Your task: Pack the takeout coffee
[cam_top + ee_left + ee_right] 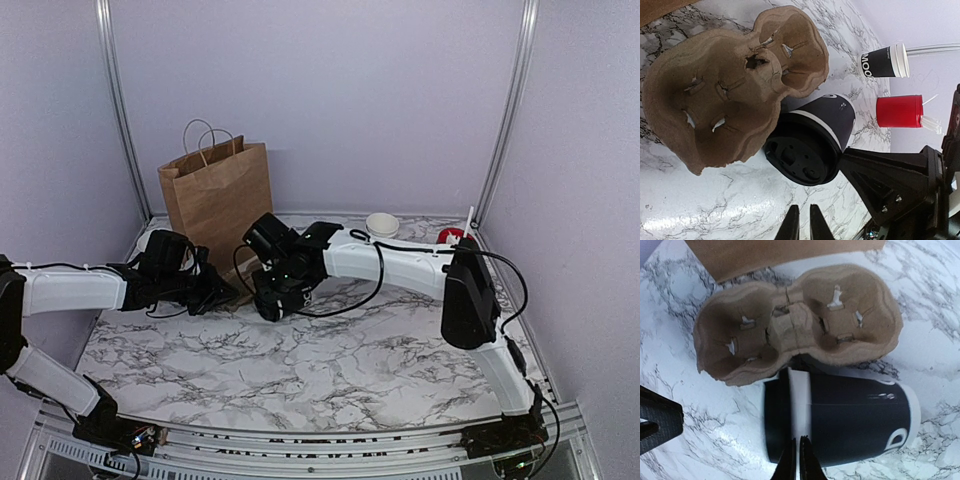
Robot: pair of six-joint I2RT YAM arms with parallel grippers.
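Both arms have smooth white tubular shells joined by black joint housings. The left arm, left of the brown paper bag, has thin black cables along its white link. The right arm, right of the bag, has a looping black cable and a bulky black elbow block. The left gripper and right gripper each end in slim, tapered black fingers.

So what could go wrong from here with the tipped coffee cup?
1. The cup lies sideways, so it may roll, or its lid could leak.
2. The right end effector is shut at the lid seam; it would likely nudge, not grasp.
3. The pulp carrier appears to lean on the cup and might get dragged.
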